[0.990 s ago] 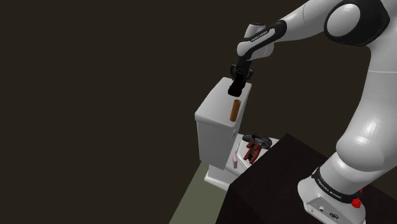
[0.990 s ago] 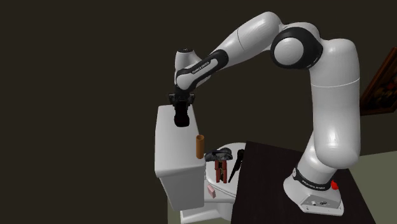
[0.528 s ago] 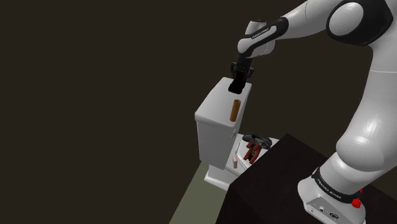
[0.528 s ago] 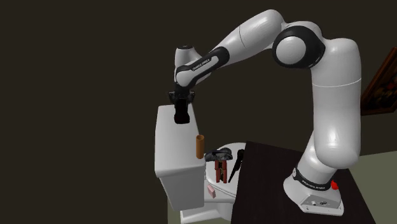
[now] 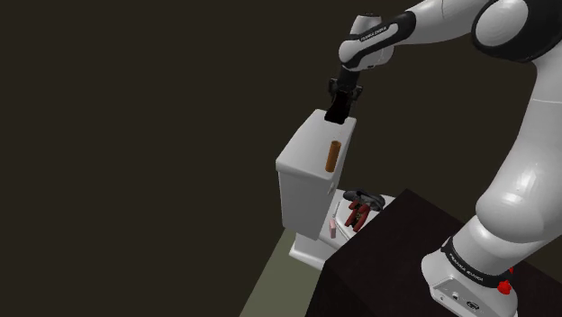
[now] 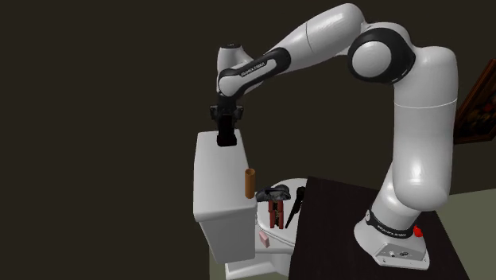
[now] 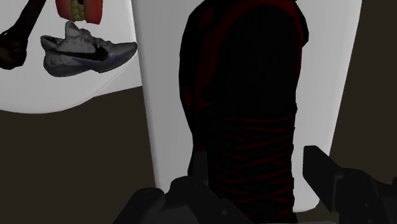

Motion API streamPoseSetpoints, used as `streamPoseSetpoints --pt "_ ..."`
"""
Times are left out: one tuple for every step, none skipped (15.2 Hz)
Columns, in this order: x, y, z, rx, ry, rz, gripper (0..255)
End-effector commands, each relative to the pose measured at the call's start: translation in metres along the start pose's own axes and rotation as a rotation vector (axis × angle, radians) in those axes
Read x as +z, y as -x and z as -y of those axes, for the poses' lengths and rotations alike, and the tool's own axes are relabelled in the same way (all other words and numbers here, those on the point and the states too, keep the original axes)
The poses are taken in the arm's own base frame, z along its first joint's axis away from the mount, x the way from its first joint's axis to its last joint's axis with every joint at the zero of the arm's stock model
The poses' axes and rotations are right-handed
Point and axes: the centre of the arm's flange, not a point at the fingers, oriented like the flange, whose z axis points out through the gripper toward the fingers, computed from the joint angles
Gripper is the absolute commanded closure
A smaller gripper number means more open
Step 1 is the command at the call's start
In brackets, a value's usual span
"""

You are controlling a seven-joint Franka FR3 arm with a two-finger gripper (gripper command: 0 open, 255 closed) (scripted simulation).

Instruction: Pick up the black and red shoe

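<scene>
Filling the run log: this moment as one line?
end effector: shut on black and red shoe | location: over white toilet tank | other: grey sneaker on toilet lid

Arm (image 5: 434,20) outstretched, gripper (image 5: 337,111) pointing down, fingers (image 7: 335,182) apparently clasped round the black-red shoe (image 7: 248,95).

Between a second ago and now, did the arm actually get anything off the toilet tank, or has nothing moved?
The gripper, shut on the black and red shoe, rose a little from the top of the toilet tank and took the shoe up with it. The brown tube on the tank and the grey sneaker on the toilet stayed put.
</scene>
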Motion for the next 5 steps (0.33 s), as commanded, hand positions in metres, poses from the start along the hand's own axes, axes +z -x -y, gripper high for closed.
streamPoseSetpoints --pt "-0.013 -0.001 0.001 0.000 -0.001 -0.001 255" --pt "-0.018 -0.001 0.002 0.000 -0.001 -0.001 255" --pt "-0.023 -0.002 0.002 0.000 -0.001 -0.001 255" --pt "-0.024 -0.002 0.002 0.000 -0.001 -0.001 255" --pt "-0.024 -0.002 0.002 0.000 -0.001 -0.001 255"
